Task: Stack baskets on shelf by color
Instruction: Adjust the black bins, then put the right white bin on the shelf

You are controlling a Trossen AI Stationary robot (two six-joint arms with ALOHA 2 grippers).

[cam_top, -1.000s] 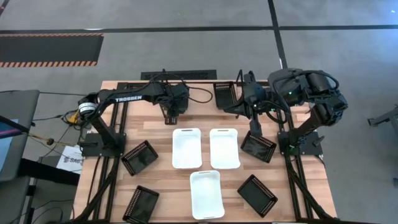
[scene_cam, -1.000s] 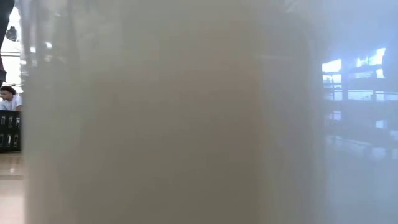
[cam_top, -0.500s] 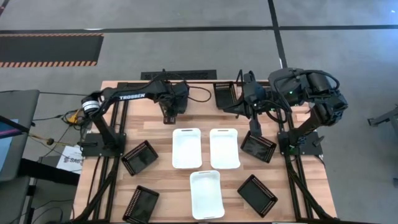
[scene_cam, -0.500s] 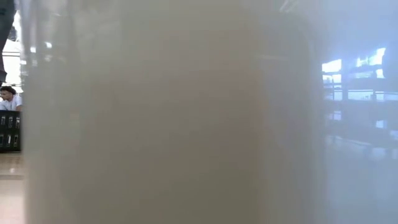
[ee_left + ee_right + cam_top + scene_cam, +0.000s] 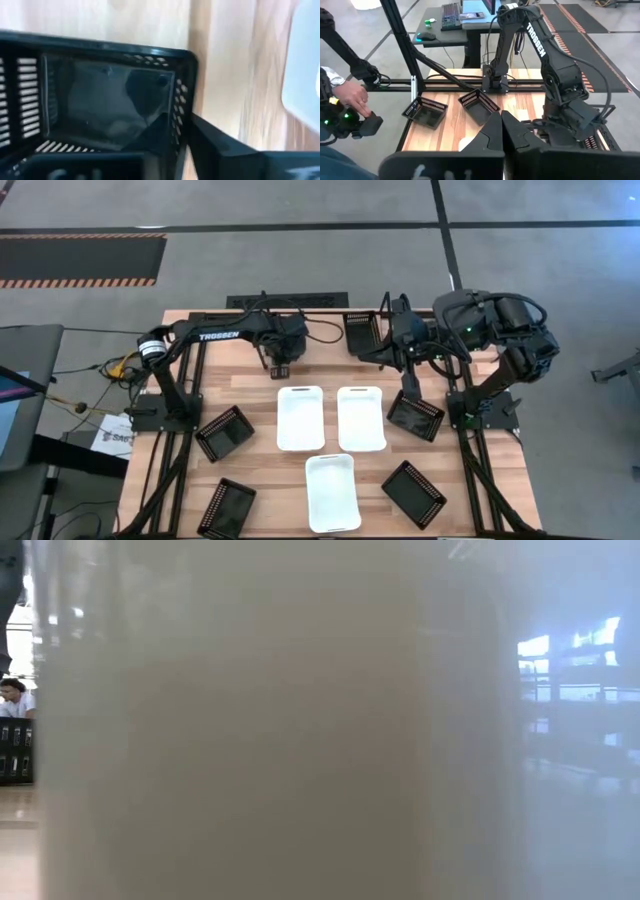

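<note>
Wooden table (image 5: 260, 415), three white baskets (image 5: 300, 418), scattered black baskets (image 5: 224, 432)

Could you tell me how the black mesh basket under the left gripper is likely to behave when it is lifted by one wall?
The black mesh basket looks like thin slotted plastic, so it is probably light and fairly stiff. Held by one wall in the left gripper, it may tilt away from the gripped side. Its glossy floor suggests it could slide easily on the wooden table if nudged.
</note>
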